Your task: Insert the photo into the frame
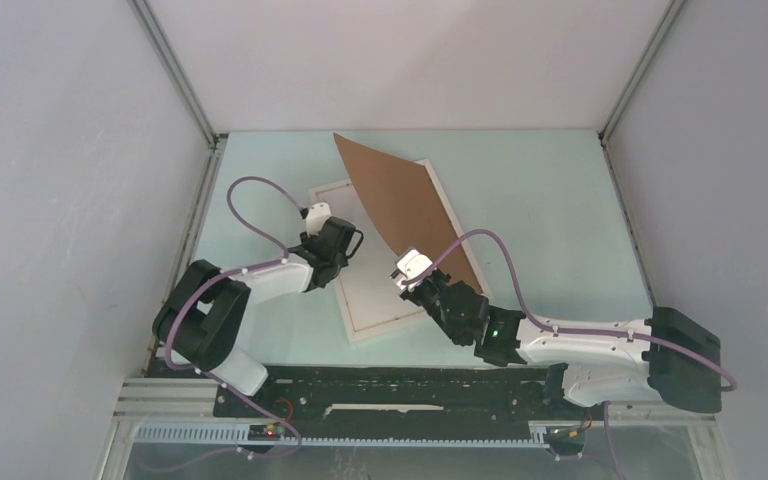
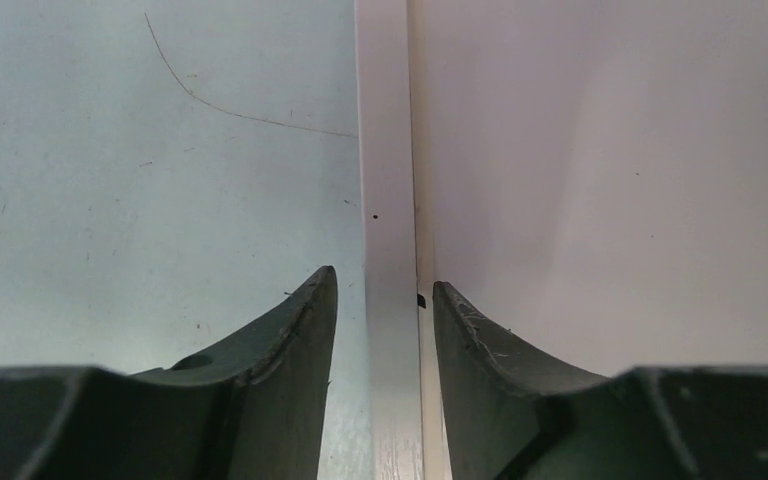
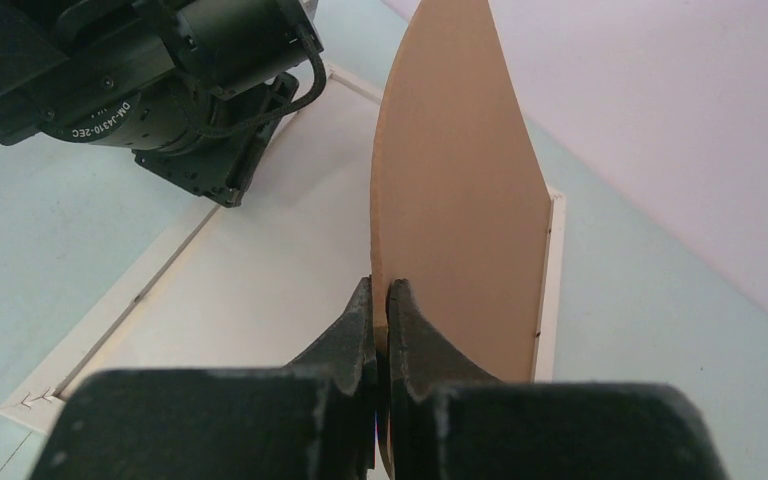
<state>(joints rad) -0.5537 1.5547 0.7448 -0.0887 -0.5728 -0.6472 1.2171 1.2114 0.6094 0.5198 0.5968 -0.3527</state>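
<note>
Farthest left, the left gripper hangs low over the teal table. Its jaws stand partly apart, straddling the frame's left rail, one finger outside it and one inside, with a sliver of gap on each side. From that placement I judge it is there to pin or steady the frame while the other arm works.

The thin white frame lies flat at the table's middle, skewed. A pale panel fills its opening. Whether that is the clear pane or the photo lying face down, I cannot tell. No printed sky or sun shows in any view, so the photo's place is uncertain.

Further right, the brown backing board stands tilted up from the frame's right side, bowed. The right gripper is pinched tight on its near edge. Holding it raised keeps the opening exposed. It probably has to come down flat inside the rails next.
</note>
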